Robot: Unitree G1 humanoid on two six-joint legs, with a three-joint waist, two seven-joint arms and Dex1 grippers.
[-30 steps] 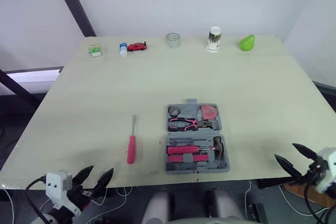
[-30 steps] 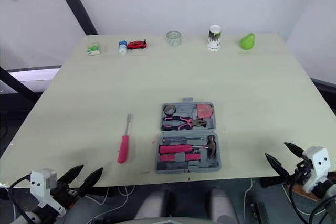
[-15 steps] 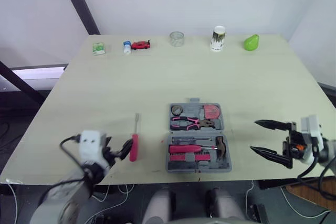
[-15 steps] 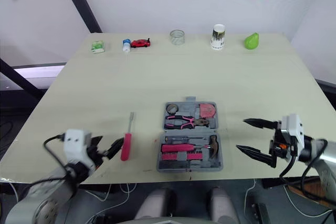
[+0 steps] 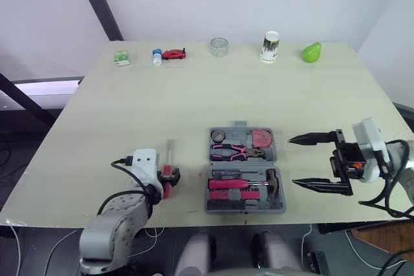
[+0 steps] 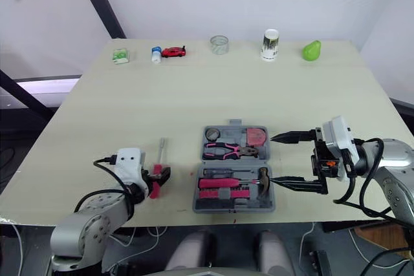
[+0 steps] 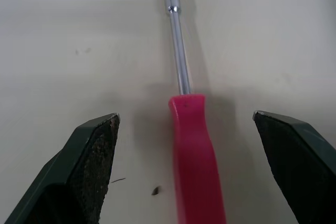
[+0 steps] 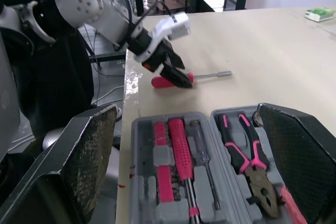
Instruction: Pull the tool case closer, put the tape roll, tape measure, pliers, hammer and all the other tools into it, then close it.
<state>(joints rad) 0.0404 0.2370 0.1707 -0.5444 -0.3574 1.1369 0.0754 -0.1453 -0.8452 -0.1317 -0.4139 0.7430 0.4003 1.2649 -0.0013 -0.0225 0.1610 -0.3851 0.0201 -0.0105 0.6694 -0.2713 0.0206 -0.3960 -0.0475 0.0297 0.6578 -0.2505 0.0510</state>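
Logged left gripper (image 7: pixel 186 114) spread wide astride red screwdriver (image 7: pixel 197 156) handle, gripping nothing. Logged right gripper (image 5: pixel 291 160) gaping, empty, beside open tool case (image 5: pixel 208 206).

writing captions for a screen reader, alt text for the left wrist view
A red screwdriver lies on the pale table, shaft pointing away. The open left gripper straddles its handle, one black finger on each side, neither touching it.

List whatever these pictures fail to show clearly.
1. Screwdriver handle end: left wrist view, cut off by the picture's edge; eye views, partly covered by the left tool.
2. Cup print: eye views, too small to read.
3. Case: right wrist view, part cut off by the edge, part behind a finger of the right tool.
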